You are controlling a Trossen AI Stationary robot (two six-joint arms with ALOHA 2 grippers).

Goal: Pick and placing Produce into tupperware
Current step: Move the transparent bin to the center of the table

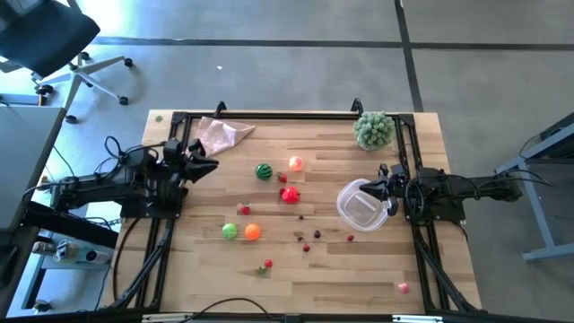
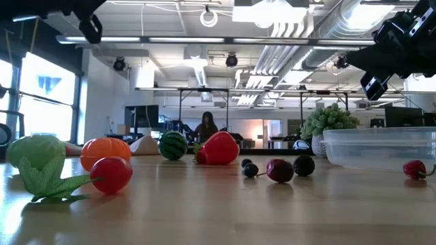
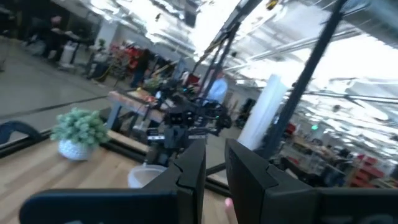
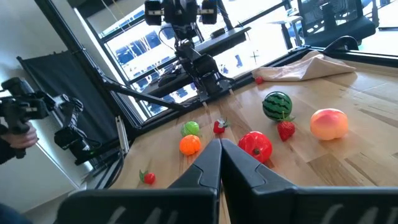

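My left gripper [image 1: 213, 165] hangs at the table's left edge beside the beige cloth [image 1: 221, 135], fingers nearly together, holding nothing that I can make out. My right gripper [image 1: 380, 186] sits pressed shut at the tupperware [image 1: 362, 205], which looks empty. The produce lies scattered between us: striped green ball [image 1: 264, 171], peach piece [image 1: 295, 163], red piece [image 1: 290, 195], orange ball [image 1: 252, 231], green ball [image 1: 230, 231], dark berries [image 1: 317, 235]. The bushy plant [image 1: 374, 130] stands behind the tub.

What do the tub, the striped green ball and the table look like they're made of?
Tub: clear plastic, probably; the wood shows through it.
Striped green ball: likely glossy moulded plastic, with a highlight in the low view.
Table: pale wooden planks, visible grain, slight sheen.
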